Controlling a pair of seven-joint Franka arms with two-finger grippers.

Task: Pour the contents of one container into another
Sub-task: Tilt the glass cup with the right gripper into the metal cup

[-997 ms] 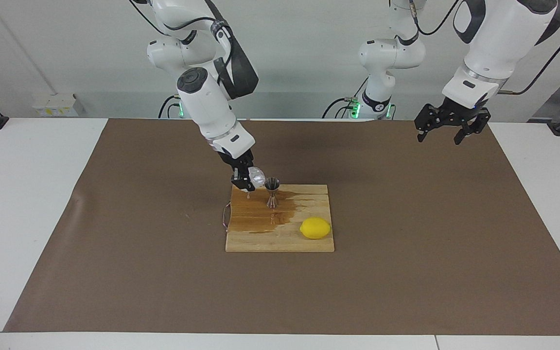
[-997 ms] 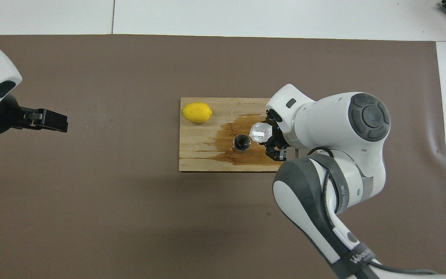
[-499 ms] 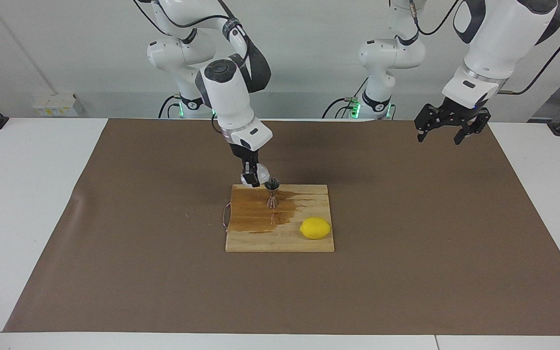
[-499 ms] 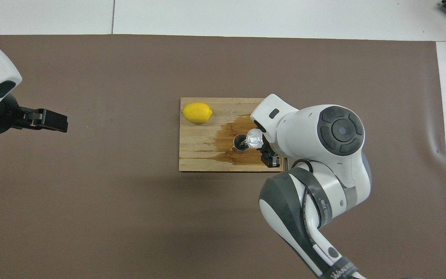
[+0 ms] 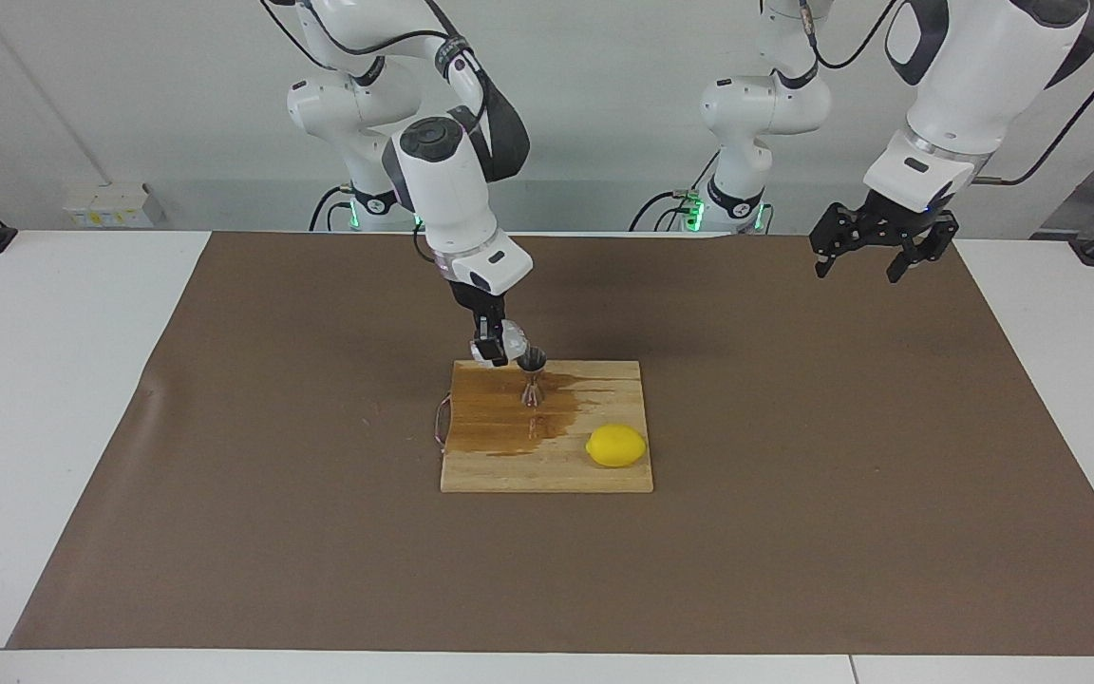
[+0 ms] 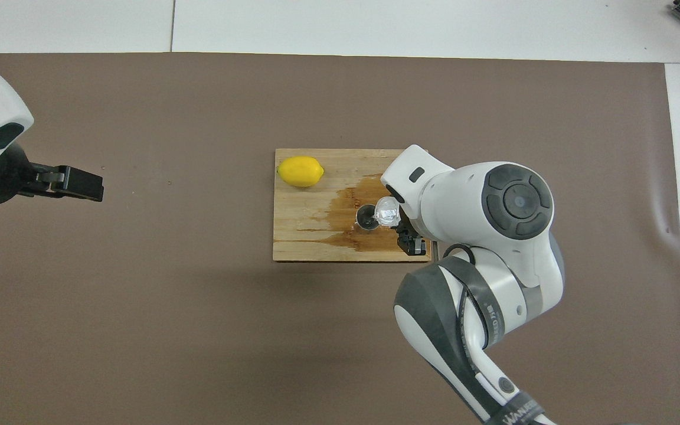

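Right tool [image 5: 499,350], glass cup [image 5: 513,339] over jigger [image 5: 533,376] rim

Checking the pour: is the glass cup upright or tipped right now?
Tipped. The right gripper holds the glass cup tilted, mouth toward the upright jigger.

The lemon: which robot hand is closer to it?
The right hand. It holds the glass over the board the lemon lies on. The left hand waits open at the table's end.
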